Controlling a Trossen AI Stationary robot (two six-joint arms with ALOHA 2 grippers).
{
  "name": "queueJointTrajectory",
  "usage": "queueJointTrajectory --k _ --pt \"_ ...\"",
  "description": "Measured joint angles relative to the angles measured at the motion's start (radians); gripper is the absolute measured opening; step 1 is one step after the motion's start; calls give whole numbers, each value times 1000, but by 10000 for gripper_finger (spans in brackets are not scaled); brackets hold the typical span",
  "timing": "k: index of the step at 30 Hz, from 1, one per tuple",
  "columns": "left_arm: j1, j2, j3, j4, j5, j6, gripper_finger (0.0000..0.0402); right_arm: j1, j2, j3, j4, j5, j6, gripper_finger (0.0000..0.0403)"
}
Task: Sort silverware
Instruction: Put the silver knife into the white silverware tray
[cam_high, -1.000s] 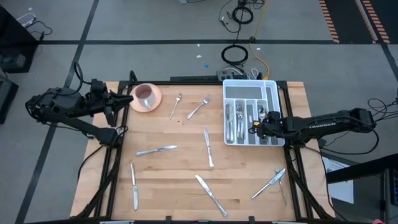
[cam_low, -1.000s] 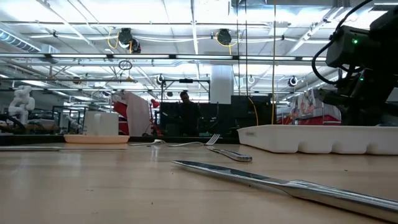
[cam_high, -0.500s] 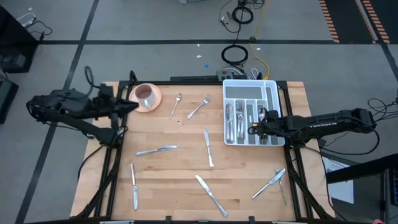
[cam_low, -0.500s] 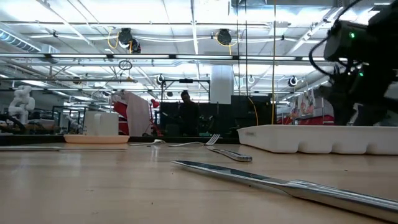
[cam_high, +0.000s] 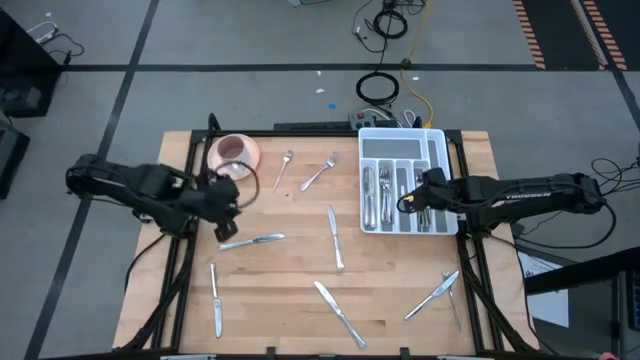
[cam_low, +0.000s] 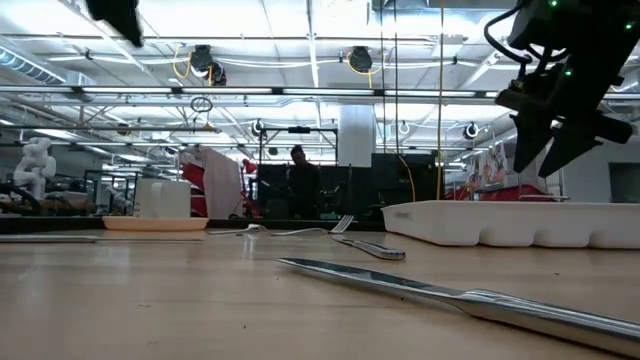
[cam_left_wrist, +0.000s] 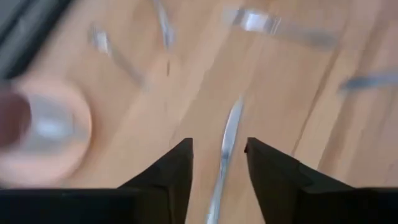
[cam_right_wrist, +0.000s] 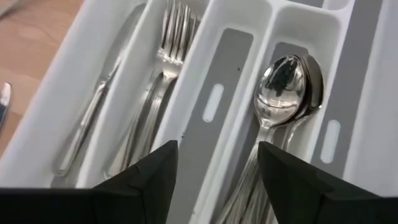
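Silverware lies scattered on the wooden table: two forks (cam_high: 283, 168) (cam_high: 319, 173) near the far edge, and knives (cam_high: 251, 241) (cam_high: 335, 238) (cam_high: 215, 298) (cam_high: 340, 313) across the middle and near edge. More pieces (cam_high: 437, 294) lie at the near right. Sorted knives, forks (cam_right_wrist: 171, 43) and spoons (cam_right_wrist: 283, 84) lie in the white tray (cam_high: 437, 150). My left gripper (cam_high: 232, 207) (cam_left_wrist: 219, 149) hangs open above the left-middle knife (cam_left_wrist: 227, 140). My right gripper (cam_high: 408, 200) (cam_right_wrist: 217, 152) stands open over the tray, holding nothing.
A pink bowl (cam_high: 233, 155) with a cup in it stands at the far left corner, just beyond my left gripper. The tray's walls (cam_low: 500, 222) rise above the tabletop at the right. Bare wood lies between the scattered pieces.
My left gripper has swung from beside the pink bowl at the far left toward the near edge and the right. It now stands over the left-middle knife. My right gripper has risen above the tray.
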Motion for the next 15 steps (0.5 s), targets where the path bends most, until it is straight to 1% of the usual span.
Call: queueJointTrajectory --k 3,7,10,15 --pt "0 34 -44 -38 49 -37 169 0 0 2 -2 0 -4 215" --pt "-23 36 -146 20 70 -73 171 0 1 2 -3 0 -19 215" --pt "-67 0 -254 60 79 -136 171 0 1 2 -3 -1 -19 215" --pt "-155 -89 -440 170 78 -294 171 0 1 2 -4 -1 -53 215"
